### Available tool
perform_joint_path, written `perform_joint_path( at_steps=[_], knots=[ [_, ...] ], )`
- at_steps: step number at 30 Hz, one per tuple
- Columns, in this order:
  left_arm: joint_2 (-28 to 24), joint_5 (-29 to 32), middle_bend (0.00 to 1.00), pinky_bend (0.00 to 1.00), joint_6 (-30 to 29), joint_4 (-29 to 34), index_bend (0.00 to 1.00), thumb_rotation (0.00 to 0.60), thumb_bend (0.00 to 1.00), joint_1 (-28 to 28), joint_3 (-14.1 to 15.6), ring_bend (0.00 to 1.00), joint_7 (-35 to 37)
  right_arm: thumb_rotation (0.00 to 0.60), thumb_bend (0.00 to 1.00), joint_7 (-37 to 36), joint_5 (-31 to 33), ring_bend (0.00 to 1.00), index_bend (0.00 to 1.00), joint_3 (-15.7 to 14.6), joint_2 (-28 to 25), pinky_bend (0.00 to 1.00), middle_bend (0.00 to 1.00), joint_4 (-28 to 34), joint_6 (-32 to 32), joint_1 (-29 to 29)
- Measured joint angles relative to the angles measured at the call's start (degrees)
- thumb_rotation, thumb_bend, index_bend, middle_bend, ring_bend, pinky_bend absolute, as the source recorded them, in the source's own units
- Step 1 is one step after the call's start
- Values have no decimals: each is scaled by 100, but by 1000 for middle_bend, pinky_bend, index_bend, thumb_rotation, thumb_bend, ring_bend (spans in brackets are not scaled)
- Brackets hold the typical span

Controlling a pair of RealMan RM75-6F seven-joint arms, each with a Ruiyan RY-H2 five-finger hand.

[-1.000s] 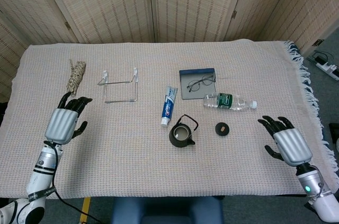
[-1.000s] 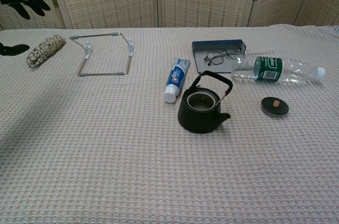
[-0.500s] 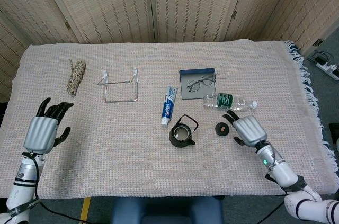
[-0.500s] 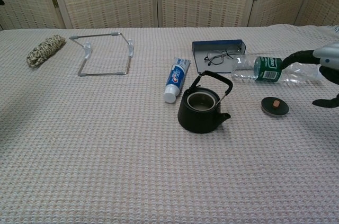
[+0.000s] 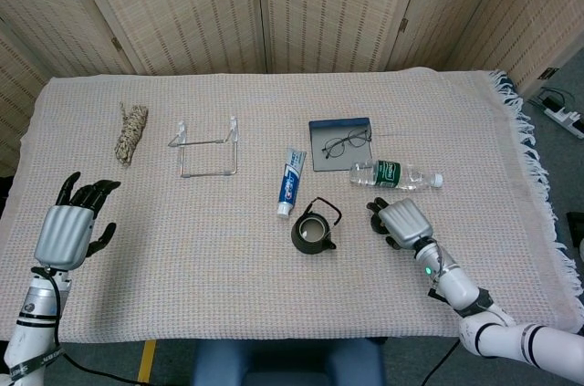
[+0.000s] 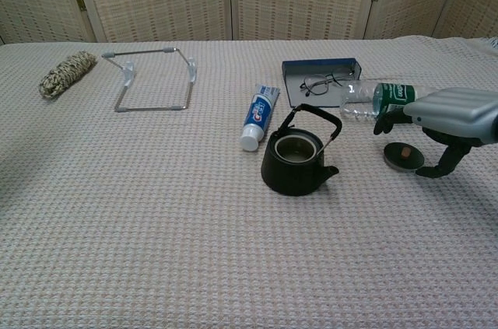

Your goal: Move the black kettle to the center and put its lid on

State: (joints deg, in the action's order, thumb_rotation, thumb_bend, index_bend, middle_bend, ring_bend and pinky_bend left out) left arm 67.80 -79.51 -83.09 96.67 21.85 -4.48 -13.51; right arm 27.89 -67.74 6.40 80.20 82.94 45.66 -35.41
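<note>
The right hand [image 6: 451,123] hovers directly above the lid [image 6: 404,157], fingers spread and curved downward, holding nothing. In the chest view the thumb hangs on the near right of the lid and the other fingertips reach past its far left edge; no contact with the lid is visible. In the head view the hand covers the lid partly.

The lid is a flat black disc with a small tan knob at its centre. It lies flat on the tabletop [image 6: 156,212], just right of the black kettle [image 6: 298,159] and just in front of the water bottle [image 6: 366,99].

The kettle stands upright and open near the middle of the cloth, handle raised, spout toward the near right. Judged from its position, the placement step appears complete and lid pickup is the step in hand.

Recommended procedure:
- Lower the hand vertically until the fingers bracket the disc. Avoid sweeping sideways; the lid is likely to slide on the woven cloth.
- Close the thumb and opposing fingers on the rim or knob. The low profile leaves little to grip.
- Keep the far fingers clear of the bottle, which may roll if nudged.
- Lift, carry left, and approach the opening from above, passing beside the raised handle.

The left hand [image 5: 70,226] hovers open and empty at the far left edge, well apart from everything.
</note>
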Motion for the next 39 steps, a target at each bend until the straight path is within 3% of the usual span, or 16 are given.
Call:
perform_joint_path(
  at_steps=[39],
  knots=[
    [2,-178,194,52,102,-292,177,600,312,-314,-195,233,410,600,319,427,473,815,298,-292,334,758,336,-191,376,-244]
  ],
)
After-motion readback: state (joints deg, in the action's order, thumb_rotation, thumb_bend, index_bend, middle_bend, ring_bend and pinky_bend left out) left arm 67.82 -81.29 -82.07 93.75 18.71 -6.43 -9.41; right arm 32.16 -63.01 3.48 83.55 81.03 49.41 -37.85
